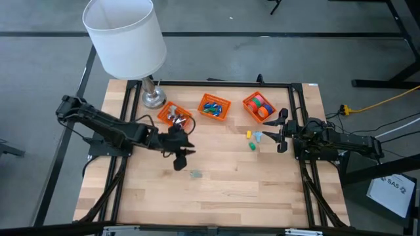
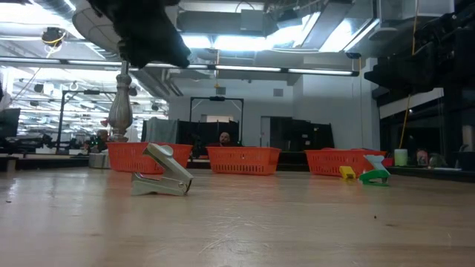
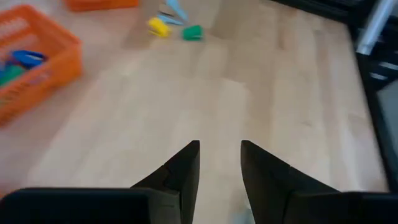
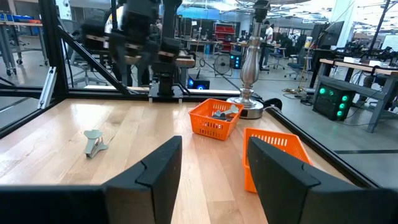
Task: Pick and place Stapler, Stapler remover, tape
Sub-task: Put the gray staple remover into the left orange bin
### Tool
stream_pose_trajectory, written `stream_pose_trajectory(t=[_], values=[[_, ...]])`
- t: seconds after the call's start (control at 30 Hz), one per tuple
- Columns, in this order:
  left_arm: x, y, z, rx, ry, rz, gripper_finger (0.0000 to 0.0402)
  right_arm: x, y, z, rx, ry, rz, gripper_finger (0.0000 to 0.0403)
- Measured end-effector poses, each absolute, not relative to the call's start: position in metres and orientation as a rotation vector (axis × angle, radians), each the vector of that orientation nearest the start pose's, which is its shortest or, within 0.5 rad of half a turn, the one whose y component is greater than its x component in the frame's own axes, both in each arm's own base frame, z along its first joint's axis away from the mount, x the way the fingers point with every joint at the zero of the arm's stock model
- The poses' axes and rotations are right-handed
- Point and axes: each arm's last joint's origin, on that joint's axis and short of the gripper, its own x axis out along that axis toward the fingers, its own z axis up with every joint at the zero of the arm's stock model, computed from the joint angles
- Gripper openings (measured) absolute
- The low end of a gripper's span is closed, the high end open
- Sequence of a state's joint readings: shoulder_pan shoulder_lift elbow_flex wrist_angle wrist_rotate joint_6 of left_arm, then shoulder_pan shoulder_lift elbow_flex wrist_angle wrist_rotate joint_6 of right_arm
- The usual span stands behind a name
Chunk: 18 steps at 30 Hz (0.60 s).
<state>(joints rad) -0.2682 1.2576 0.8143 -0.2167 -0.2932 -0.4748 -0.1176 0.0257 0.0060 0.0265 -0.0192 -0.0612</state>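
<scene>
Wooden table (image 1: 223,190): staple remover (image 1: 195,174) lies just beyond the left gripper (image 1: 180,157) (fingers apart, empty).

A lab: workbenches (image 4: 357,65), equipment racks (image 4: 227,31) and exposed ceiling ducts (image 2: 297,18) behind the table.

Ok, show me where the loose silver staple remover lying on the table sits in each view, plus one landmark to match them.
High view: staple remover on bare wood, below the left gripper.
Low view: left of centre, before the baskets.
Left wrist view: not clearly in it.
Right wrist view: at left.
Landmark: lamp base.
</scene>
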Motion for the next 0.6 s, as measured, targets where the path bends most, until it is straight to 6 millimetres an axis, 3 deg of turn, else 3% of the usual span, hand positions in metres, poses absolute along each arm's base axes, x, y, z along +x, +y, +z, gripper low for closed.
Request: stream_pose_trajectory(t=[0.37,0.6], values=[[0.247,-0.108,0.252,-0.325,0.535,-0.001,0.0106,0.098,-0.011,0.166,-0.062,-0.003,-0.098,0.0188],[0.260,-0.131,0.232,-0.331,0.550,-0.069,0.0106,0.098,-0.011,0.166,-0.062,-0.004,-0.099,0.0188]])
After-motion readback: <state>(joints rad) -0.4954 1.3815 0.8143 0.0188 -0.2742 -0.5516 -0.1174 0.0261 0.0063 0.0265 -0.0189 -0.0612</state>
